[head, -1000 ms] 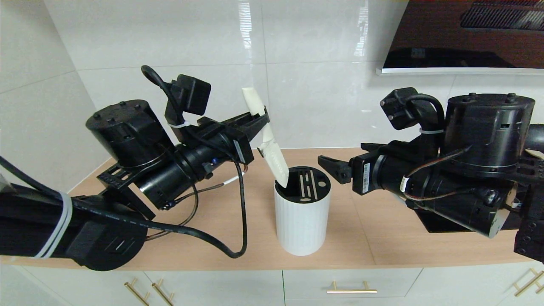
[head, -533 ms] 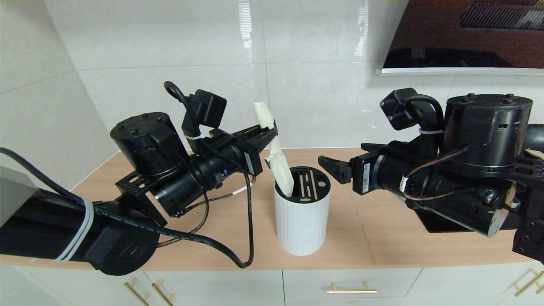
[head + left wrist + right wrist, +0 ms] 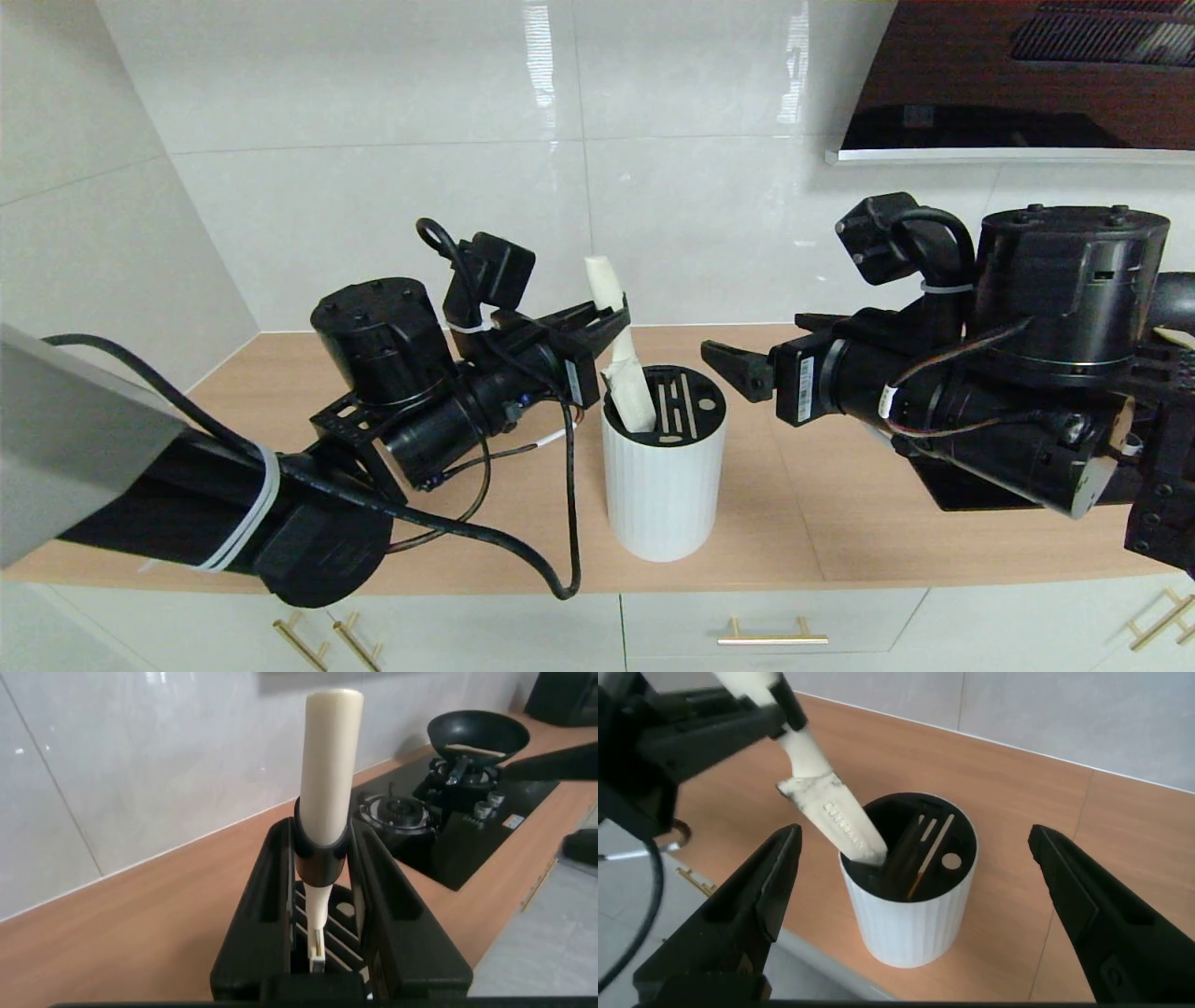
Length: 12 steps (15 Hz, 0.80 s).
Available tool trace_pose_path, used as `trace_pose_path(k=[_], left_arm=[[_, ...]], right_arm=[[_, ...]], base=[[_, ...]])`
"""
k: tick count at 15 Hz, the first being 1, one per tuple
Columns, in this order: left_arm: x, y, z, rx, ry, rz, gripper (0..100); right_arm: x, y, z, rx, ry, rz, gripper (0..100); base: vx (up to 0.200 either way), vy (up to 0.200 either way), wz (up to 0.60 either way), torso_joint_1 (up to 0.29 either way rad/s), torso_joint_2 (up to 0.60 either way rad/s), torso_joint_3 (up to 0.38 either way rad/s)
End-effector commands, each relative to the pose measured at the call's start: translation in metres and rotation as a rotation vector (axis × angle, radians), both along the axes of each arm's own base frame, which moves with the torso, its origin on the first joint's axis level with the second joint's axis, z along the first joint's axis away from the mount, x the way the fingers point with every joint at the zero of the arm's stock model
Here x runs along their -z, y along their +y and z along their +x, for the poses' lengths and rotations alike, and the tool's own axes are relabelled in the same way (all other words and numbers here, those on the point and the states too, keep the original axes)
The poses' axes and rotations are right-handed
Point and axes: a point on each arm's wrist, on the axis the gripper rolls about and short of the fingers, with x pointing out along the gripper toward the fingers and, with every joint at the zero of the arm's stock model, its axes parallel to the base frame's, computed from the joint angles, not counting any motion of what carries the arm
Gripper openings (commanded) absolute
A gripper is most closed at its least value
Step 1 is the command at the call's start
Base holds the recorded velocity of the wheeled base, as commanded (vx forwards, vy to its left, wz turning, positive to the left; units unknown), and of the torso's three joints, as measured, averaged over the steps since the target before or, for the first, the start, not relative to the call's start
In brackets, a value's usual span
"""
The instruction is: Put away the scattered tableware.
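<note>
The knife's [image 3: 627,387] blade tip was hidden inside the white holder [image 3: 663,485] on the tabletop [image 3: 822,532], so its depth could not be judged. The knife leaned over the holder's left side, its pale handle clamped in the left hand [image 3: 609,317]. The right hand [image 3: 752,341] hung spread wide and empty, just right of the holder.

The light wooden countertop [image 3: 803,532] carries 1 white ribbed holder [image 3: 664,495], upright near its front edge. A black cooktop [image 3: 464,849] lies on it to the right.
</note>
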Motion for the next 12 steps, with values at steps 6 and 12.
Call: trace_pose_path(k=[6, 12], left_arm=[[0.028, -0.015, 0.009, 0.023, 0.061, 0.035, 0], [0.053, -0.029, 0.017, 0.023, 0.085, 0.046, 0]], right_arm=[[0.001, 0.001, 0.001, 0.0, 0.0, -0.007, 100], [0.002, 0.001, 0.001, 0.0, 0.001, -0.008, 100]], base=[[0.0, 0.0, 0.0, 0.0, 0.0, 0.0], [0.0, 0.0, 0.0, 0.0, 0.0, 0.0]])
